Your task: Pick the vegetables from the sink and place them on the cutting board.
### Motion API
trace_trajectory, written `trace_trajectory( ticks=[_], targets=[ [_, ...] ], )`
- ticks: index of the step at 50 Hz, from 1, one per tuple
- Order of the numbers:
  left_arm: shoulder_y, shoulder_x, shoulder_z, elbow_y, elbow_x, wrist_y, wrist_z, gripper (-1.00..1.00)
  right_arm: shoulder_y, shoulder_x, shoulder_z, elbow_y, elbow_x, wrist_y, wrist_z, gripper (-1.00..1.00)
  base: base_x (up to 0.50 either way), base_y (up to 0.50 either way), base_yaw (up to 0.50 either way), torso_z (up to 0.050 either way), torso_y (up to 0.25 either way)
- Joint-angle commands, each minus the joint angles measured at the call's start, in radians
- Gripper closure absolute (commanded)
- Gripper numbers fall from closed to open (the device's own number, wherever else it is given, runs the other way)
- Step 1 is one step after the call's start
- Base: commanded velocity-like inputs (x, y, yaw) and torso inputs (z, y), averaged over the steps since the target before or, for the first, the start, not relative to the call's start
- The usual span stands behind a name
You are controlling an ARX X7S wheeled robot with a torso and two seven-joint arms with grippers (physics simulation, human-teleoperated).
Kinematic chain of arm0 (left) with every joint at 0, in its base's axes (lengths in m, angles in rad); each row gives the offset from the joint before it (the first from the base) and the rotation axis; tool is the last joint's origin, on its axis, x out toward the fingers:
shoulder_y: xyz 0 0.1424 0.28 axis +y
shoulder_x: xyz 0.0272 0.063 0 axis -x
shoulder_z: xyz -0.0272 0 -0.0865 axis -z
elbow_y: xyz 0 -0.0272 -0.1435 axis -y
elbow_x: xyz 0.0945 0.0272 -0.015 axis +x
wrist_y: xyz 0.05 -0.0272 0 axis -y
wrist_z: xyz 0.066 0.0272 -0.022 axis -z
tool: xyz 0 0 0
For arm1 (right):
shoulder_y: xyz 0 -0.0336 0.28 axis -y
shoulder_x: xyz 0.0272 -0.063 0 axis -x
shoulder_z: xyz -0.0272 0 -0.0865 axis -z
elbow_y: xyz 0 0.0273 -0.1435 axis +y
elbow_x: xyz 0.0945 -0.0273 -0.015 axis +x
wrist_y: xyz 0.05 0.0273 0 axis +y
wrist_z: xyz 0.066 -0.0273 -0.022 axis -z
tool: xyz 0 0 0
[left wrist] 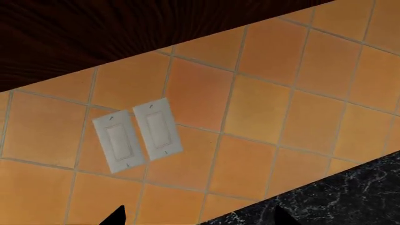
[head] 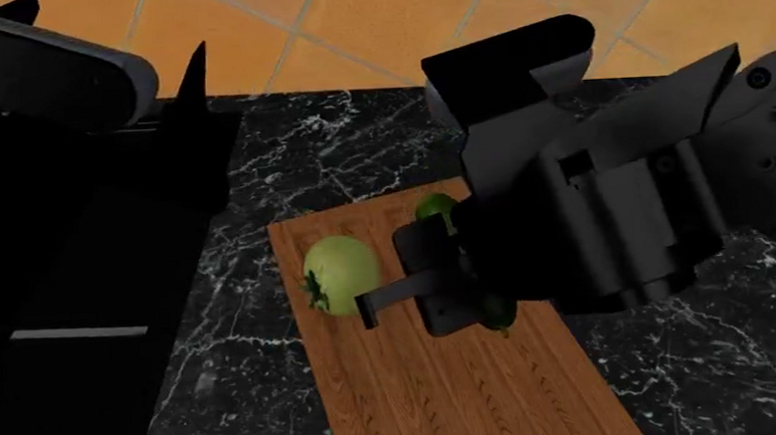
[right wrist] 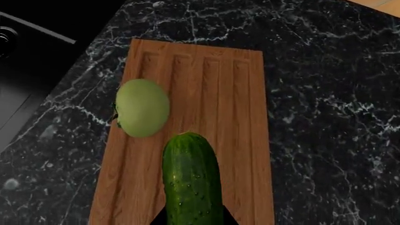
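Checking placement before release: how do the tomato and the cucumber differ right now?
The tomato is round and pale yellow-green; the cucumber is long and dark green. The tomato rests free on the cutting board, while the cucumber sits in the right gripper, over the board. Both are over the board, side by side.

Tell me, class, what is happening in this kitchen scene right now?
A two-armed robot is moving vegetables onto a cutting board on a dark marble counter. The tomato already sits on the board. The right gripper holds the cucumber over the board, beside the tomato; whether it is resting on the wood yet cannot be told. The left arm is raised away, its camera facing the orange tiled wall and two switch plates. The sink lies beside the board.
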Motion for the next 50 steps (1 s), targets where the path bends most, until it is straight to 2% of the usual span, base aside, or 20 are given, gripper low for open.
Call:
trace_trajectory(
  ticks=[1,50],
  targets=[
    [-0.029,0.023,-0.053,-0.026,-0.030,-0.026,0.014,-1.00,-0.030,-0.019,0.012,-0.011,-0.026,0.011,-0.027,1.00,0.00,0.00,0.00,0.000,0.000],
    [-0.023,0.010,-0.037,-0.022,-0.045,-0.015,-0.003,-1.00,-0.159,0.030,-0.039,-0.085,0.025,-0.041,0.007,1.00,0.00,0.00,0.00,0.000,0.000]
  ],
)
